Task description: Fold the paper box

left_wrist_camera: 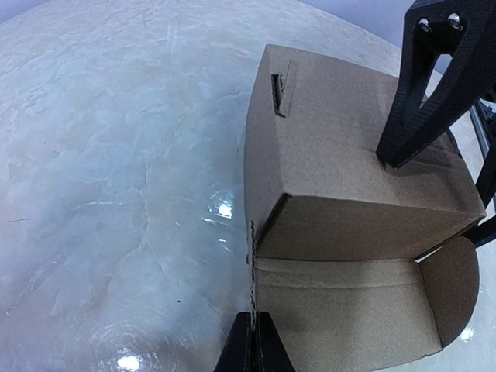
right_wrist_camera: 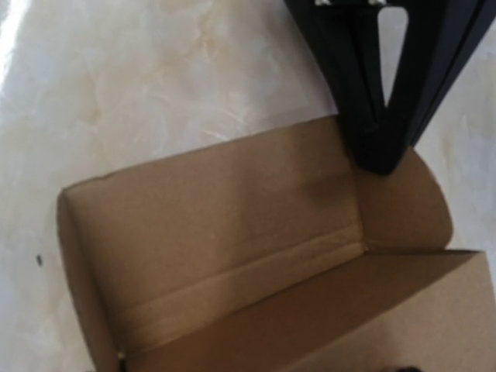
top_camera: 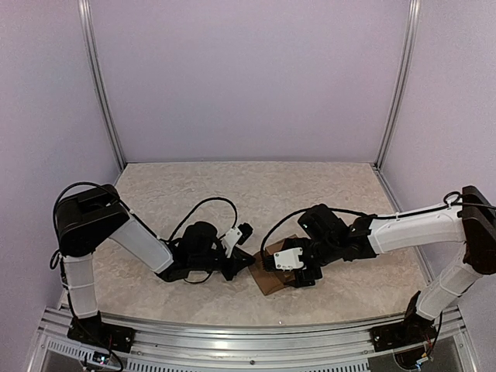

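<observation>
The paper box (top_camera: 271, 277) of plain brown cardboard sits partly formed on the marbled table between my two arms. The left wrist view shows its closed body (left_wrist_camera: 341, 147) and an open lid panel with a rounded side flap (left_wrist_camera: 449, 287). My left gripper (left_wrist_camera: 253, 341) is shut on the thin edge of the near side flap. From above, the left gripper (top_camera: 243, 262) is at the box's left side. My right gripper (top_camera: 298, 270) hangs over the box with its jaws wide. One of its fingers (left_wrist_camera: 411, 101) rests on the box top. The right wrist view looks into the open lid (right_wrist_camera: 232, 232).
Pale purple walls and two metal posts (top_camera: 101, 85) (top_camera: 399, 85) enclose the marbled table (top_camera: 256, 186). A black cable (top_camera: 209, 203) loops above the left wrist. An aluminium rail (top_camera: 248, 337) runs along the near edge by the arm bases.
</observation>
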Available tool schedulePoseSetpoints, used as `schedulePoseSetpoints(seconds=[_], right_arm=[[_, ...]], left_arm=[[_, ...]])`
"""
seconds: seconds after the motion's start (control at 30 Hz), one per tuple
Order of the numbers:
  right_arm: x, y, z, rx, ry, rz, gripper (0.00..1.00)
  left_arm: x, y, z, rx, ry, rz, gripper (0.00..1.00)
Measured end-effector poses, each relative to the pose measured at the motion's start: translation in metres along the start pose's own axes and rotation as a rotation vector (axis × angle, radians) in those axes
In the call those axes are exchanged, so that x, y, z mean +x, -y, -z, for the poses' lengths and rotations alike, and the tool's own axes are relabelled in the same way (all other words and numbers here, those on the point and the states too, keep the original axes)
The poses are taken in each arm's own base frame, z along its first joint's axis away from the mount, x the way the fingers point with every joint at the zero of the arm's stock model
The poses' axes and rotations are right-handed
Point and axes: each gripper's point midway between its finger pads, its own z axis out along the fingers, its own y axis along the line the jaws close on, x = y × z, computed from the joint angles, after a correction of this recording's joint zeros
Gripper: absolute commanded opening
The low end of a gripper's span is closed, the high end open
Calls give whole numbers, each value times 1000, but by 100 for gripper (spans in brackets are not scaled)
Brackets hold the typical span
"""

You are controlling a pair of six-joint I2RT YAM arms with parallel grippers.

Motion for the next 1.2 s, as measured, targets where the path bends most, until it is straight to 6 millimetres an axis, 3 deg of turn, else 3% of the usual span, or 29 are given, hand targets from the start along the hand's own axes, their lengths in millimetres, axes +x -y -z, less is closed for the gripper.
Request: schedulePoseSetpoints(seconds=[0.6,0.73,0.8,1.07,1.2], right_arm=[[-5,-2,-4,-19,28,1,80],[-6,-3,-4,-25,34,1,80],[-7,-3,-4,-26,36,1,80],[-7,-3,-4,-26,36,1,80],[-7,-3,-4,-26,36,1,80]], left_arm=[[10,9,16,-28,74,-22,0],[12,10,17,-39,87,-31,15],[14,8,16,-47,83,-32,17],[-7,6,7,-61,116,-40,9],[-5,6,6,-62,101,-34,8]])
